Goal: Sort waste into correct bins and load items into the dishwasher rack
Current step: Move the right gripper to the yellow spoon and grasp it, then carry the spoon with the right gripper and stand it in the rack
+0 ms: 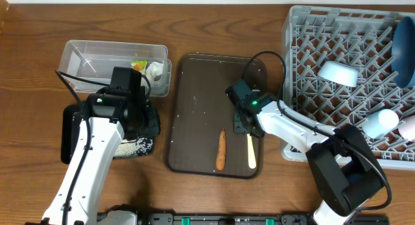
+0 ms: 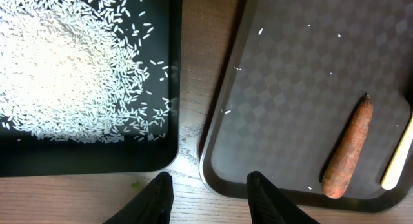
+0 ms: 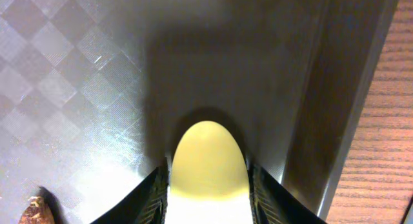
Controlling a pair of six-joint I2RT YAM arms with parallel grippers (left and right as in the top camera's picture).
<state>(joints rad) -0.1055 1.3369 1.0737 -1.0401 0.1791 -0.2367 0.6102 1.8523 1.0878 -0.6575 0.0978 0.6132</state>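
Note:
My right gripper is low over the dark brown serving tray, and its jaws are closing around the bowl of the pale yellow spoon. From overhead, the spoon lies at the tray's near right, with its handle trailing out from my right gripper. The carrot-like stick lies to the spoon's left. My left gripper hangs open over bare wood between the black tray, which holds rice, and the brown tray. The clear tub holds the wrapper and white paper.
The grey dishwasher rack fills the right side. It holds the pale bowl, the dark blue plate and a pinkish-white cup. A few rice grains dot the brown tray. The carrot-like stick shows at the right of the left wrist view.

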